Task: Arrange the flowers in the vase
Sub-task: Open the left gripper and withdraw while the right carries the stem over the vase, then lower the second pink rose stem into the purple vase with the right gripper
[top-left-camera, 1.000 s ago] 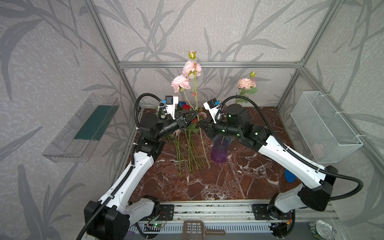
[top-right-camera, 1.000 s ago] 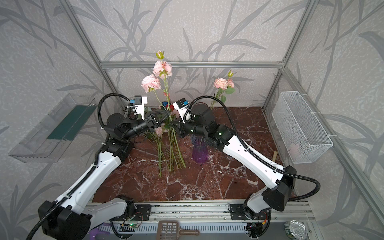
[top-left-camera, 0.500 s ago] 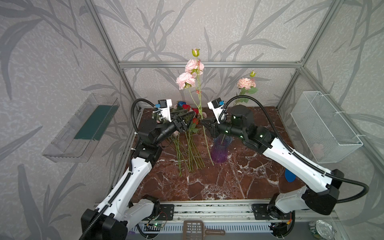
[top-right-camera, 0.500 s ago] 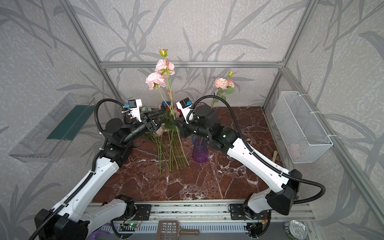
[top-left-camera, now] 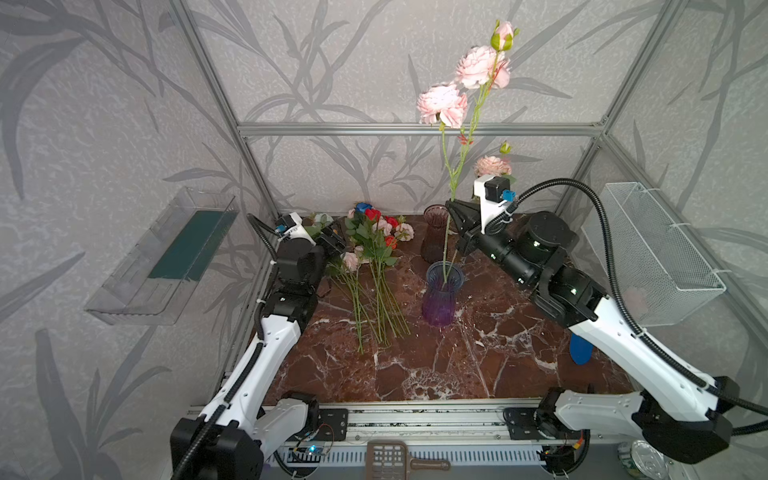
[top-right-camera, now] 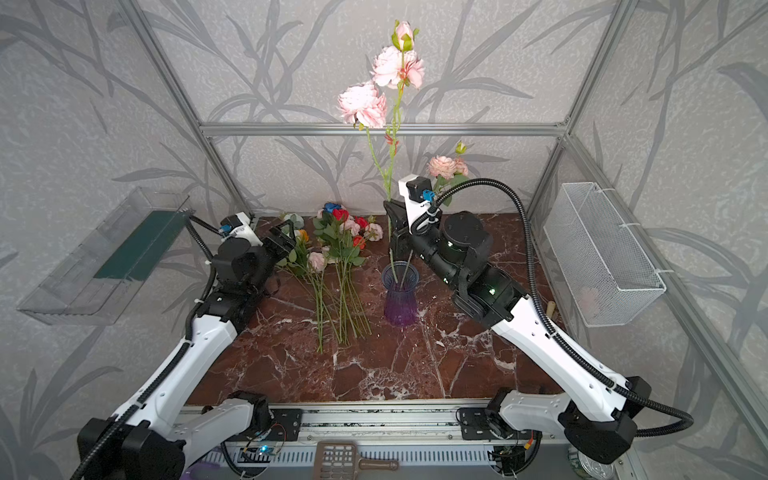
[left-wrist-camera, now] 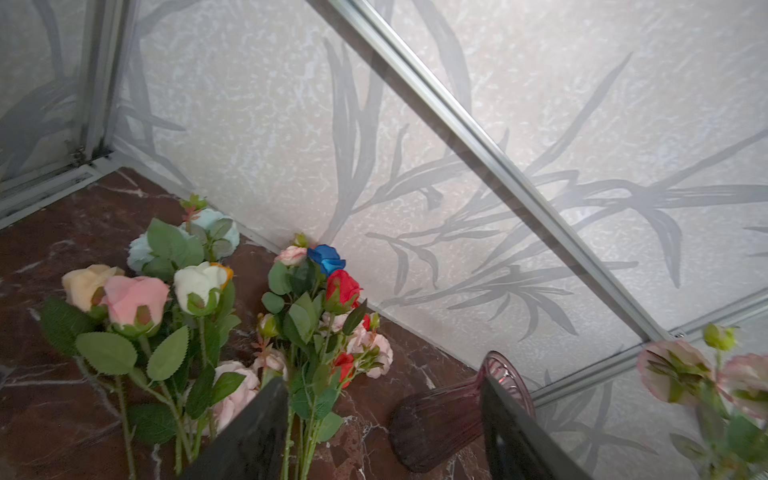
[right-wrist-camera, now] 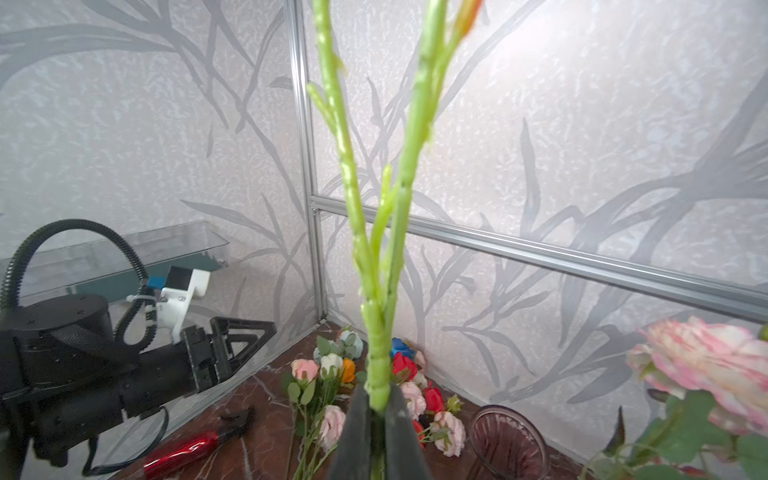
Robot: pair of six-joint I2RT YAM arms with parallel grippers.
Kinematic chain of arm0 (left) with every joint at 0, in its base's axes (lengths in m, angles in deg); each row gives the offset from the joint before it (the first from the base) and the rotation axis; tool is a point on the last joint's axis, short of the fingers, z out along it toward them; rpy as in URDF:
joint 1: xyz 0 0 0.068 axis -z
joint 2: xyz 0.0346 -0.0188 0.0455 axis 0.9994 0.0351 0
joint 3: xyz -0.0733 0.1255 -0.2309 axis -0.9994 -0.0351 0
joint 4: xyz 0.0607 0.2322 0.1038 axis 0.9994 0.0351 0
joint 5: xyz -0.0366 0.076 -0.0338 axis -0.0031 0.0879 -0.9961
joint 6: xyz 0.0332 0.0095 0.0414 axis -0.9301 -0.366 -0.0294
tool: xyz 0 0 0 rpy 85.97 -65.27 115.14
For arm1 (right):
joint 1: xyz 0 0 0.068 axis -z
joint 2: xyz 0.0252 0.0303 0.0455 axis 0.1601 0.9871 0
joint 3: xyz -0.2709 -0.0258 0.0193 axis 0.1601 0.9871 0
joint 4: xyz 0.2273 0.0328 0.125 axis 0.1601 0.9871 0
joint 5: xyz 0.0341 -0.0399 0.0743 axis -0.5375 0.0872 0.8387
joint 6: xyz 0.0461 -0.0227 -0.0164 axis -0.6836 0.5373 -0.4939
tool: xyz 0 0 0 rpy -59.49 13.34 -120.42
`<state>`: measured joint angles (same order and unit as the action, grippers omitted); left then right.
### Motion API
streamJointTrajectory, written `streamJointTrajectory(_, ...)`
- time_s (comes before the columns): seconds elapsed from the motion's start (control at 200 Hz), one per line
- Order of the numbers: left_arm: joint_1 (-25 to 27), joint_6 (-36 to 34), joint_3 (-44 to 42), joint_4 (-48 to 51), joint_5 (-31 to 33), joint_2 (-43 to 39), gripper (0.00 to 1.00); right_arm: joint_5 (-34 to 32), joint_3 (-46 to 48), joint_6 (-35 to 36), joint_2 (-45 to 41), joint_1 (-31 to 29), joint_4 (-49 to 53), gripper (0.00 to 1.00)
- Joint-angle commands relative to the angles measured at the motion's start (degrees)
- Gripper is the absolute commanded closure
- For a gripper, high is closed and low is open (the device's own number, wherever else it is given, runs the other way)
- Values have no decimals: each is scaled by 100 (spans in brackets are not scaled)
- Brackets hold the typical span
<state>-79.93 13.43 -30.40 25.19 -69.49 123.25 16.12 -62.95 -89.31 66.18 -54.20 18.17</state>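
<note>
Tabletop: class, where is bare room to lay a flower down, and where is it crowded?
Bare marble lies between the loose flowers and the front rail, and right of the purple vase up to the blue object. Crowded: the back, around the loose flowers, left gripper and dark vase.

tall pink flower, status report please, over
Left gripper open, empty. Right gripper shut on tall pink flower stem, its foot in the purple vase. Loose flowers lie beside vase, not blocking.
</note>
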Motion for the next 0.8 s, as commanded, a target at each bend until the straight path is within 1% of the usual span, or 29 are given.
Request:
streamJointTrajectory(0.0,-78,397,98,-42,-182,62,28,-162,388,239,104,153,-638,100)
streamJointTrajectory(0.115,-94,393,80,-68,-184,70,28,-48,982,94,49,265,-1133,100)
streamJointTrajectory(0.405,-123,441,73,-139,-313,137,29,-73,2242,-635,-272,341,-1218,100)
streamJointTrajectory(0.515,-129,466,81,-146,-371,202,29,-110,2610,-854,-340,335,-1259,96)
streamJointTrajectory(0.665,-128,493,86,-155,-407,267,30,-109,2889,-1058,-306,334,-1281,94)
streamJointTrajectory(0.75,-124,489,74,-146,-395,263,30,-141,2980,-1142,-305,335,-1287,91)
streamJointTrajectory(0.795,-129,498,57,-163,-380,254,30,-166,3008,-1174,-326,337,-1277,87)
